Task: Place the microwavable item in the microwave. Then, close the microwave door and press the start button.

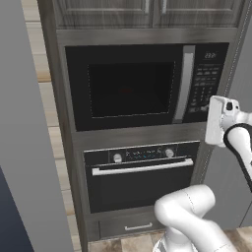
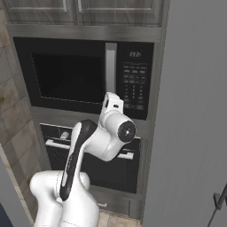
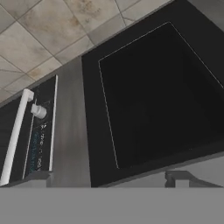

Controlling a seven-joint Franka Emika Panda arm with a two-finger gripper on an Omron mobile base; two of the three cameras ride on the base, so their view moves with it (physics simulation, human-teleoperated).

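The microwave is built into a dark wood column, and its wide black door stands shut, with the silver bar handle upright beside the keypad panel. My gripper hovers close in front of the door's lower right corner, just below the keypad. In the hand view the gripper is open with nothing between its fingertips, and the dark door window lies ahead, rolled sideways. The microwavable item is out of view.
Below the microwave sits a knobbed oven with a horizontal white handle and a drawer under it. Cabinet doors close the top. A tall grey panel stands at the right, another at the left.
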